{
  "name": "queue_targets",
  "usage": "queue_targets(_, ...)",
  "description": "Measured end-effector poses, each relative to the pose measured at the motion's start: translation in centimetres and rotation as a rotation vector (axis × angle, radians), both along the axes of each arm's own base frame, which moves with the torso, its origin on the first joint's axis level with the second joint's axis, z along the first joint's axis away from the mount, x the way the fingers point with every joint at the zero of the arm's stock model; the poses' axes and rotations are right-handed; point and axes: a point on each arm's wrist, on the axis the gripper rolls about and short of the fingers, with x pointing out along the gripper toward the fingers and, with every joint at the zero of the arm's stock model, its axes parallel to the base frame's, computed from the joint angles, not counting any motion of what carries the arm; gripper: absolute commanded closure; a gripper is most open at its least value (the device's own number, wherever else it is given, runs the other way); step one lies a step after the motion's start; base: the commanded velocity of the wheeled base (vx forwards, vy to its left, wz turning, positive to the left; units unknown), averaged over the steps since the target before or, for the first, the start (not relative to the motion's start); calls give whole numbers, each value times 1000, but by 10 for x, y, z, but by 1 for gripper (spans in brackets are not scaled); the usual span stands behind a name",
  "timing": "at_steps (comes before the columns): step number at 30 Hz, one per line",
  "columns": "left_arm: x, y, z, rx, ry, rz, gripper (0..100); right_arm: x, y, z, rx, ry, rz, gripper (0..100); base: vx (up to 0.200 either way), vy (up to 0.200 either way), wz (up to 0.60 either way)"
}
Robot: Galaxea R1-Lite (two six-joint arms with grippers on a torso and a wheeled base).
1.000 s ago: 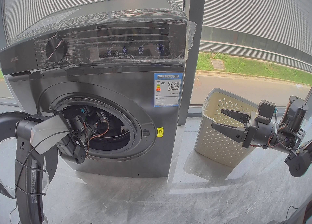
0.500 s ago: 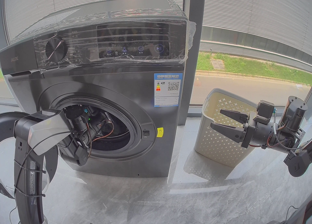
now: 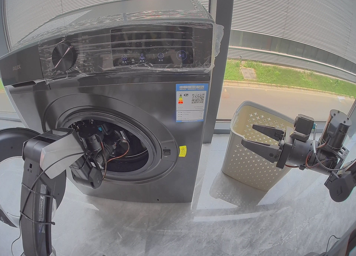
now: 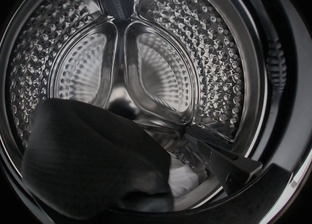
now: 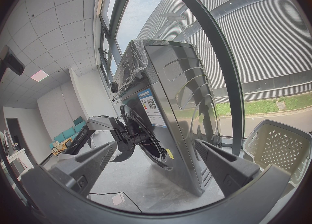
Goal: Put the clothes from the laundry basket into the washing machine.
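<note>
Washing machine (image 3: 111, 93) mouth facing us, dark garment (image 4: 91, 159) heaped inside, our left gripper (image 4: 152, 146) within, wide, right gripper (image 3: 259, 138) level near laundry basket (image 3: 241, 164), wide.

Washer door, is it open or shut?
Open. The door is swung aside, and you can see right into the drum, with a dark cloth inside.

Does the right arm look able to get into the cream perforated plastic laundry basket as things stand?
Probably yes: the right gripper hangs open beside the cream perforated plastic laundry basket, its top uncovered, nothing between them.
</note>
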Motion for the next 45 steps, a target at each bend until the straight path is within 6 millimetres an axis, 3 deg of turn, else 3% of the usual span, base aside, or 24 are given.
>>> queue_targets(8, 17, -6, 14, 15, -86, -14, 0, 0, 0, 0, 0, 0, -1, 0, 0, 0, 0)
queue_targets(16, 27, -4, 6, 43, -83, -5, 0, -1, -1, -1, -1, 3, -2, 0, 0, 0, 0)
queue_targets(22, 12, 0, -19, 63, 16, -10, 0, -1, -1, -1, -1, 4, -3, 0, 0, 0, 0)
queue_targets(33, -4, 4, 13, 60, -4, -6, 0, -1, -1, 0, 0, 0, -3, 0, 0, 0, 0)
queue_targets(45, -54, 6, 6, 78, 133, -24, 0, -1, -1, 2, 3, -7, -3, 0, 0, 0, 0)
